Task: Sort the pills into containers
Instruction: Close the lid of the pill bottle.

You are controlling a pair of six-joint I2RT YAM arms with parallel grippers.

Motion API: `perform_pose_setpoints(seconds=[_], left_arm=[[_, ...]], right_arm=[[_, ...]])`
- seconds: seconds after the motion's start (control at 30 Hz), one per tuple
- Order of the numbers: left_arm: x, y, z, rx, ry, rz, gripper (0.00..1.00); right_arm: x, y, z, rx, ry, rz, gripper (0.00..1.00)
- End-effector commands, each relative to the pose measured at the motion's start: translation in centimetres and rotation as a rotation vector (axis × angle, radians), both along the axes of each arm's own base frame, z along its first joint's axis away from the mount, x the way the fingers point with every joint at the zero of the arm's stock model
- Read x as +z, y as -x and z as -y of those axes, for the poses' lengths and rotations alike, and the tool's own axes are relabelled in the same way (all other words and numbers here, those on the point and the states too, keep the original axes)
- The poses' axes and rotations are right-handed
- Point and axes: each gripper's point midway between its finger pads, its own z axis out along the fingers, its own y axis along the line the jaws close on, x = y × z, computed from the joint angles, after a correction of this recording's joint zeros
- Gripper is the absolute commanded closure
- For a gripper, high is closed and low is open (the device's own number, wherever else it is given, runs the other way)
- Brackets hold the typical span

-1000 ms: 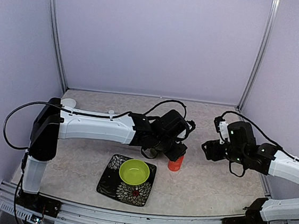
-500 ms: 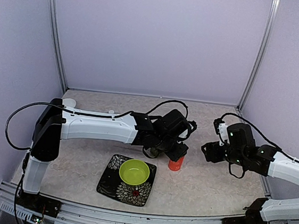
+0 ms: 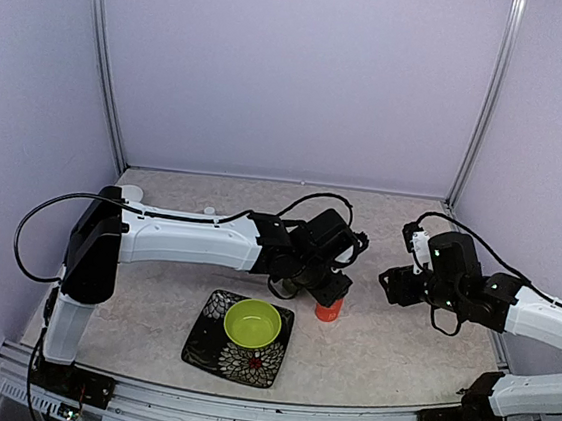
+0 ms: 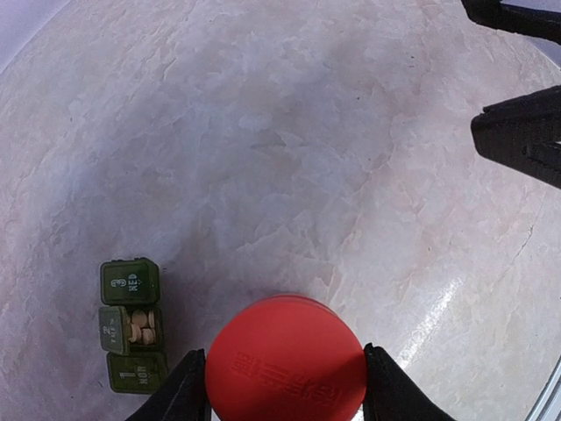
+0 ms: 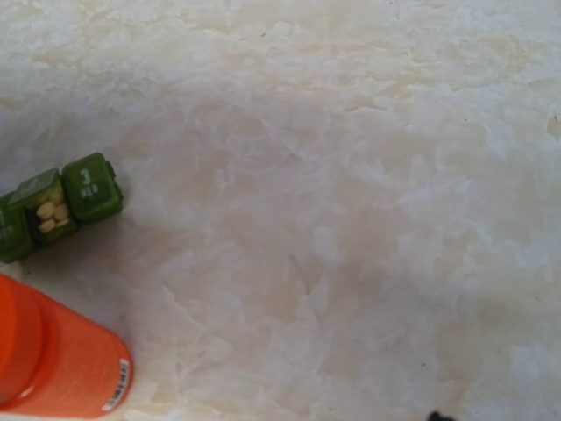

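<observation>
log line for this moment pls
left gripper: open around bottle | right gripper: open, empty | pillbox: pills in middle compartment

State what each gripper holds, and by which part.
Left gripper holds nothing yet; it is open around the bottle's red end, fingers on both sides. Right gripper holds nothing.

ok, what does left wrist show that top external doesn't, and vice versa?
Left wrist only: the dark green pillbox, its middle compartment open with pale pills inside and the other two lids shut.
Top external only: the lime-green bowl on a patterned plate, plus both whole arms.
Both: the orange bottle with the left gripper open around its red cap, and the right gripper open nearby, holding nothing.
</observation>
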Motion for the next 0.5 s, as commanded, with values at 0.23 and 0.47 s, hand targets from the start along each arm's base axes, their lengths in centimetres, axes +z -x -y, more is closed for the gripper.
perform_pose_setpoints(seconds=[0.23,0.47], left_arm=[[-1.6,-0.8,-0.5,-0.006,-0.042,-0.024,0.27],[-1.8,-1.2,-0.6,-0.005,-0.042,-0.026,0.23]], right_arm=[[0.4,-0.2,0.0,-0.005,-0.024,0.016,0.29],[0.3,-0.3,-0.1,-0.001,-0.029,0.017,0.29]])
